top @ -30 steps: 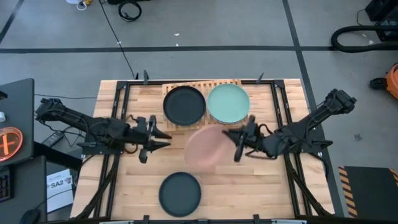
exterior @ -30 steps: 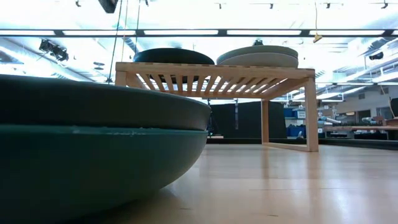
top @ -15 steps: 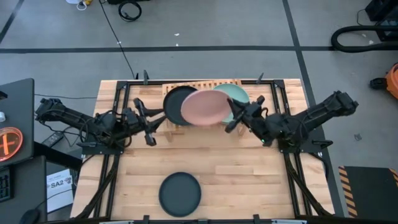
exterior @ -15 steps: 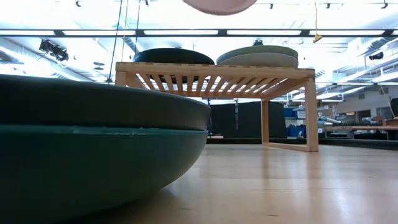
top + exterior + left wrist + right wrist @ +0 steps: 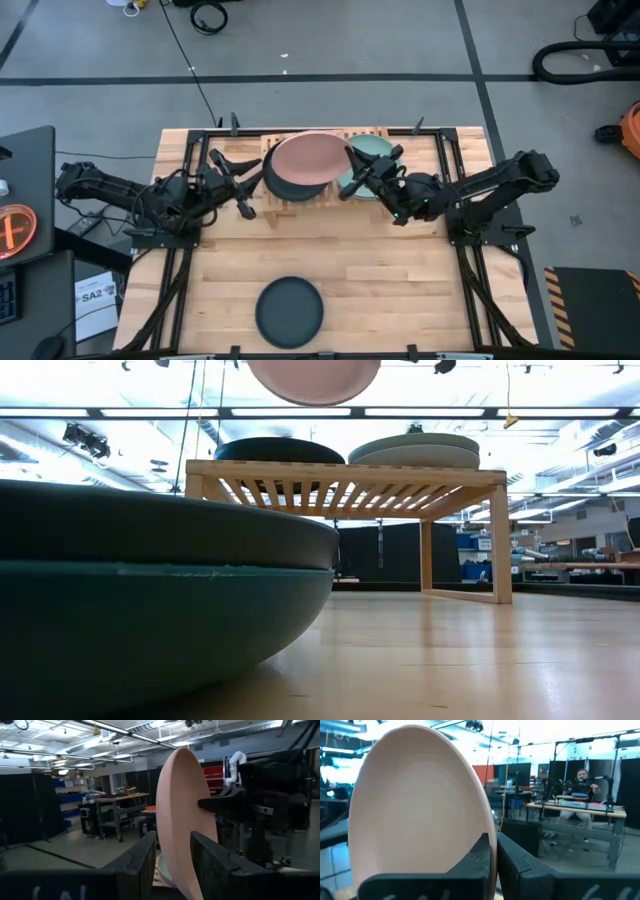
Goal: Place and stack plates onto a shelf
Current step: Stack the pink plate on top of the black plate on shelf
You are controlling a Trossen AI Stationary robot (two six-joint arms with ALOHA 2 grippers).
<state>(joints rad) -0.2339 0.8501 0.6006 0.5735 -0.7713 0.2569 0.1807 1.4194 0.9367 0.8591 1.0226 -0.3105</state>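
Note:
A salmon pink plate [image 5: 305,160] [image 5: 313,380] hangs tilted in the air over the charcoal plate [image 5: 290,188] on the left half of the wooden slat shelf [image 5: 322,138] [image 5: 350,475]. A mint green plate [image 5: 378,158] [image 5: 415,450] lies stacked on the shelf's right half. My right gripper [image 5: 352,172] [image 5: 494,855] is shut on the pink plate's right side. My left gripper [image 5: 255,182] [image 5: 172,865] is open, and its fingers point at the plate's left rim [image 5: 175,870], just short of it. Near the table's near edge, a charcoal plate rests on a dark teal one [image 5: 289,310] [image 5: 150,610]. My right gripper pinches the pink plate's rim [image 5: 475,827] between its two fingers, coming level from the table's right side. The plate is lifted clear and tilted above the shelf. My left gripper's fingers [image 5: 215,865] are just short of the opposite rim.
The shelf stands at the table's far edge, between black frame rails [image 5: 190,170] on the left and right. Bare wooden tabletop [image 5: 400,280] lies between the shelf and the near stack. A person sits at a desk [image 5: 580,782] in the room behind.
My right gripper has carried the pink plate further up, toward the far edge and leftward, until it hangs tilted over the charcoal plate on the shelf. My left gripper has moved toward the far edge and up close to the plate's left rim.

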